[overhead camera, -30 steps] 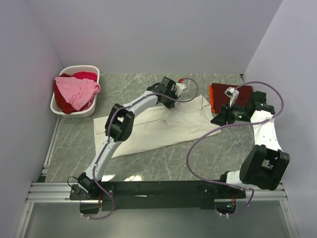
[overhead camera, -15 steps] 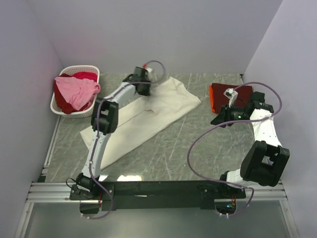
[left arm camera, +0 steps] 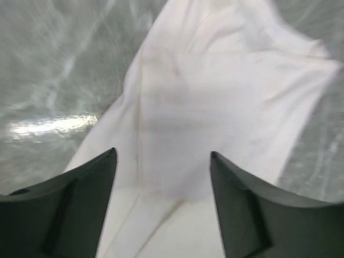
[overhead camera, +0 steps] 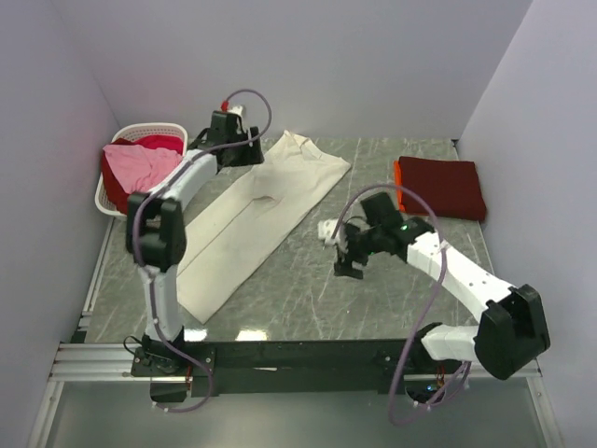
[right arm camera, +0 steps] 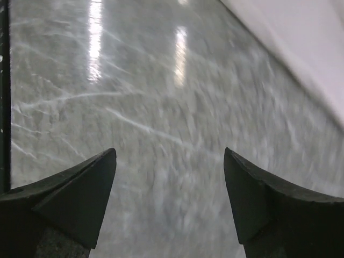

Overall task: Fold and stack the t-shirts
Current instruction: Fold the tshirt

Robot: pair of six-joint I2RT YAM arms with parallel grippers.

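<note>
Pink soft cloth comes first: a crumpled pink t-shirt heaped in the white plastic slatted basket at the far left corner of the grey marble tabletop. A red t-shirt shows behind it, against the basket's far wall.

Just right of the basket, close to the far edge, is my left gripper. Its wrist camera shows my two dark fingers spread wide, with nothing pinched between them. Below them, filling the gap, lies the large cream-white short-sleeved t-shirt. It is stretched out in a long diagonal band on the tabletop. One end is near the near left corner. The other end, with the collar, is at the middle of the far edge. My fingertips are above the cloth, not touching it.

Around the middle of the tabletop, right of the cream-white shirt and apart from it, is my right gripper. Its fingers are also wide apart. They hold nothing, and only bare marble shows between them.

Well to the right, near the far right corner, the dark red t-shirt lies folded into a neat flat rectangle. Both of my grippers are clear of it.
</note>
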